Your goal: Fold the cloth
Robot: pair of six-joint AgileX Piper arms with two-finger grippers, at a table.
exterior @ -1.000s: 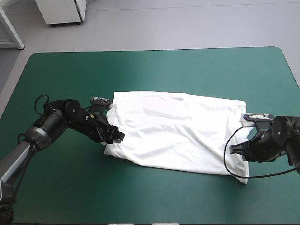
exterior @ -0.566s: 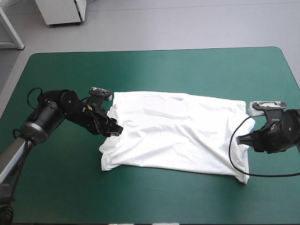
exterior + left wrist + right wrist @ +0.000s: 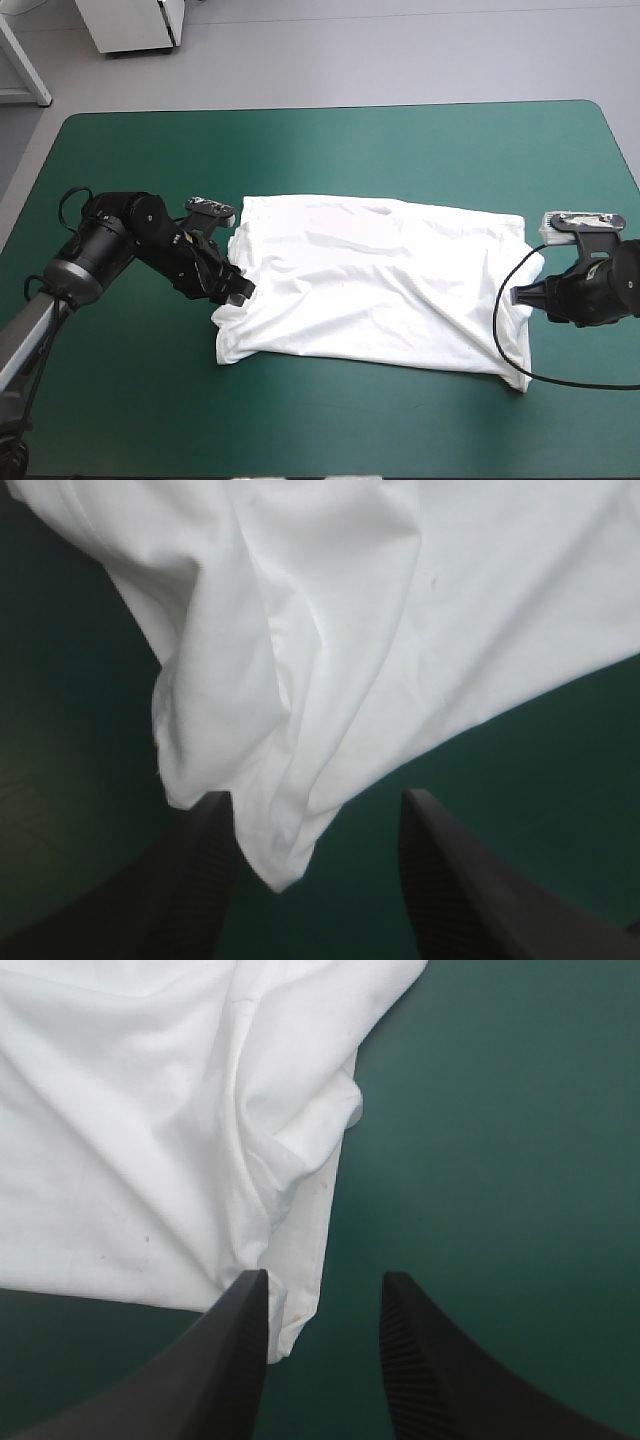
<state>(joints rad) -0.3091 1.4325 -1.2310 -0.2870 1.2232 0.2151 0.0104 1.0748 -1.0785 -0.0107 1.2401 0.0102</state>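
The white T-shirt (image 3: pixel 375 285) lies spread and folded lengthwise across the middle of the teal-green table, wrinkled, with its long sides running left to right. My left gripper (image 3: pixel 236 291) sits at the shirt's left edge, open; in the left wrist view a drooping corner of the T-shirt (image 3: pixel 330 680) hangs between the two black fingers (image 3: pixel 190 880) without being pinched. My right gripper (image 3: pixel 520 296) is at the shirt's right edge, open too. In the right wrist view the T-shirt's hem (image 3: pixel 300 1250) lies beside one black finger (image 3: pixel 225 1360), over bare teal-green cover.
Bare teal-green cover (image 3: pixel 330 150) stretches beyond the shirt to the far edge, and a strip lies in front of it. A black cable loops over the shirt's right end near my right gripper.
The left gripper has risen a little and shifted slightly to the left. The right gripper has backed away to the right. The shirt's left end has settled flatter.
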